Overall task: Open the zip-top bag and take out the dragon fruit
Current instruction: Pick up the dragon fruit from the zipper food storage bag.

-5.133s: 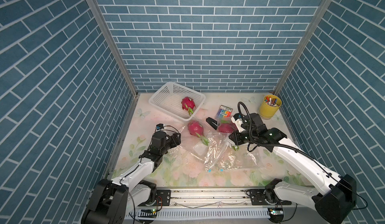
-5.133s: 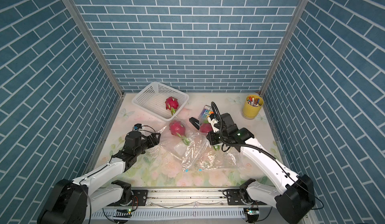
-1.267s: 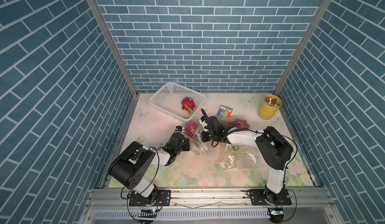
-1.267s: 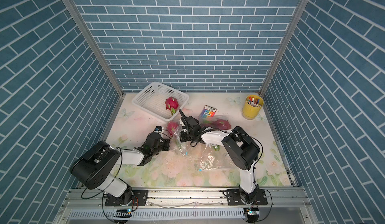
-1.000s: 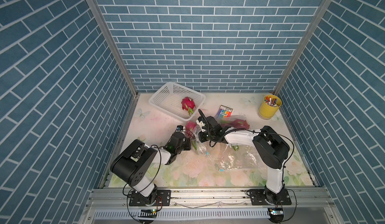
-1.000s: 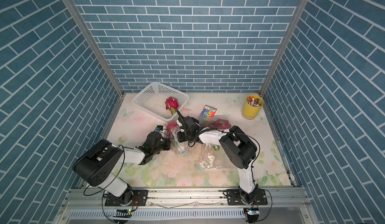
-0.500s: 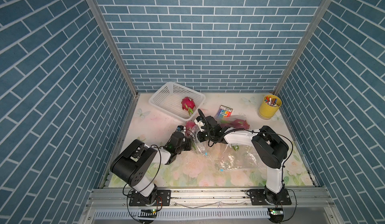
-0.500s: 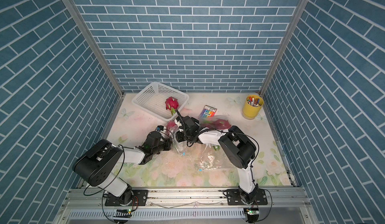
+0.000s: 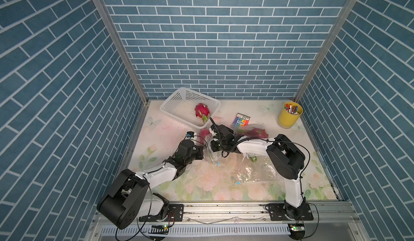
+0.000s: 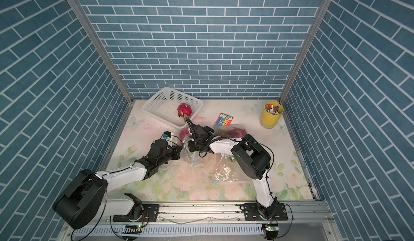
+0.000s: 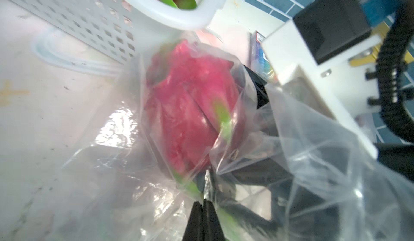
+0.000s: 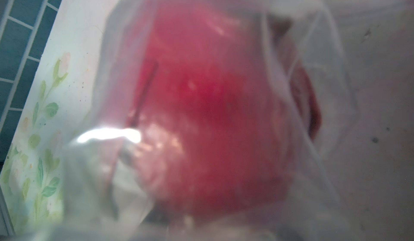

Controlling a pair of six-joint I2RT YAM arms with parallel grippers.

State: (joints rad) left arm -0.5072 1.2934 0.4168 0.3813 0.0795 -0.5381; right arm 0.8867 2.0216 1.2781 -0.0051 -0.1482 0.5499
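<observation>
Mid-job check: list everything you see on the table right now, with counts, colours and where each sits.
basket: one, white, back left of the table.
dragon fruit: three, pink with green tips; one in the basket, one bagged between the grippers, one bagged beside the marker pack.
zip-top bags: two, clear; each holds a fruit.
marker pack: one, multicoloured, back centre.
cup: one, yellow, back right corner, holding pens.
left gripper: shut, pinching bag film.
right gripper: beside the middle fruit; jaws hidden by plastic.
</observation>
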